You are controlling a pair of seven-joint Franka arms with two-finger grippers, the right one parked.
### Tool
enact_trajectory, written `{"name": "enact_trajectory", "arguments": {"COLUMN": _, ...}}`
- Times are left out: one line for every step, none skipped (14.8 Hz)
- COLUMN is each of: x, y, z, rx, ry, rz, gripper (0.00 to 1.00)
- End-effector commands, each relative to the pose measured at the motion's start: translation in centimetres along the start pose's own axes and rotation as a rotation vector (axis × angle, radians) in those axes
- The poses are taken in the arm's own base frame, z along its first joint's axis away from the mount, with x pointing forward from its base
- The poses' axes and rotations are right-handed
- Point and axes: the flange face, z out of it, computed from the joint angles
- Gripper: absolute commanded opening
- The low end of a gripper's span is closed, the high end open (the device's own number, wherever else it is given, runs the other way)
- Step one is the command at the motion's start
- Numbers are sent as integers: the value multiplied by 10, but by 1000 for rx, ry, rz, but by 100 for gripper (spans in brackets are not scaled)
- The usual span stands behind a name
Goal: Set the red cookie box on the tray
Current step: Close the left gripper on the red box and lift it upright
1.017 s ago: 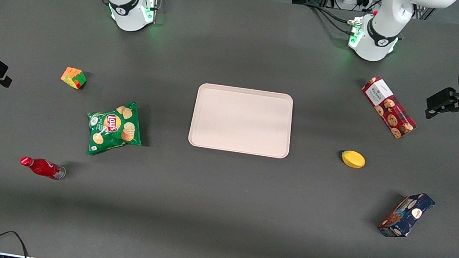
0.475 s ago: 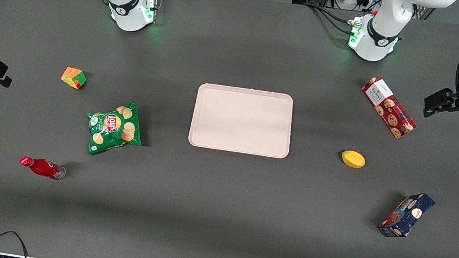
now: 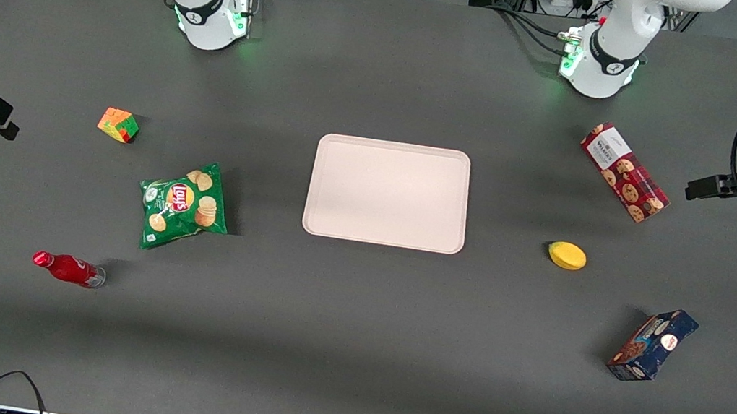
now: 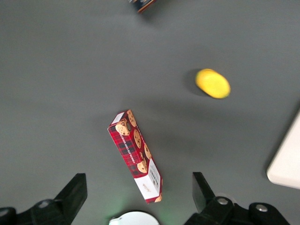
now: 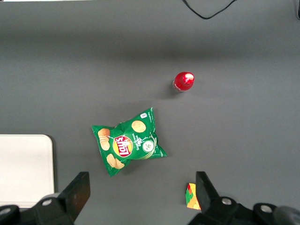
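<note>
Even overhead light leaves soft, short shadows beside each object on the matte dark grey table cover [image 3: 347, 350]. The pale pinkish-beige tray [image 3: 389, 192] looks slightly washed out. Near the left arm's black two-finger gripper [image 4: 136, 199], the round yellow fruit-like object [image 4: 213, 83] appears mildly blurred.

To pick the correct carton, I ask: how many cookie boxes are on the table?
2: the dark red plaid cookie box beside the open gripper; the dark blue cookie box nearer the front camera.
</note>
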Motion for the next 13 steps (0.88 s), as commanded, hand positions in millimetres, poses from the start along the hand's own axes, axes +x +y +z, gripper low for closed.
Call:
{"name": "enact_trajectory", "arguments": {"x": -30, "y": -6, "z": 69, "rx": -32, "ry": 12, "rz": -180, "gripper": 100}}
{"name": "enact_trajectory", "arguments": {"x": -36, "y": -7, "z": 93, "rx": -43, "ry": 30, "rz": -209, "gripper": 100}}
{"name": "enact_trajectory", "arguments": {"x": -42, "y": -10, "z": 122, "rx": -49, "ry": 39, "rz": -229, "gripper": 100}}
{"name": "enact_trajectory", "arguments": {"x": -46, "y": -12, "z": 144, "rx": -59, "ry": 63, "rz": -236, "gripper": 100}}
{"name": "enact_trajectory", "arguments": {"x": -51, "y": -18, "z": 167, "rx": -67, "ry": 75, "rz": -250, "gripper": 100}}
{"name": "enact_trajectory", "arguments": {"x": -57, "y": -22, "z": 186, "rx": -76, "ry": 87, "rz": -261, "gripper": 100}}
{"name": "enact_trajectory", "arguments": {"x": -63, "y": -23, "z": 203, "rx": -80, "ry": 97, "rz": -265, "gripper": 100}}
{"name": "enact_trajectory", "arguments": {"x": -70, "y": -24, "z": 219, "rx": -77, "ry": 90, "rz": -267, "gripper": 100}}
{"name": "enact_trajectory", "arguments": {"x": -75, "y": -28, "z": 231, "rx": -73, "ry": 73, "rz": -278, "gripper": 100}}
{"name": "enact_trajectory", "arguments": {"x": -78, "y": -32, "z": 237, "rx": -69, "ry": 55, "rz": -289, "gripper": 100}}
{"name": "enact_trajectory", "arguments": {"x": -82, "y": -33, "z": 246, "rx": -64, "ry": 37, "rz": -290, "gripper": 100}}
{"name": "enact_trajectory", "arguments": {"x": -87, "y": -34, "z": 254, "rx": -60, "ry": 21, "rz": -294, "gripper": 100}}
{"name": "enact_trajectory", "arguments": {"x": -92, "y": -36, "z": 262, "rx": -58, "ry": 15, "rz": -302, "gripper": 100}}
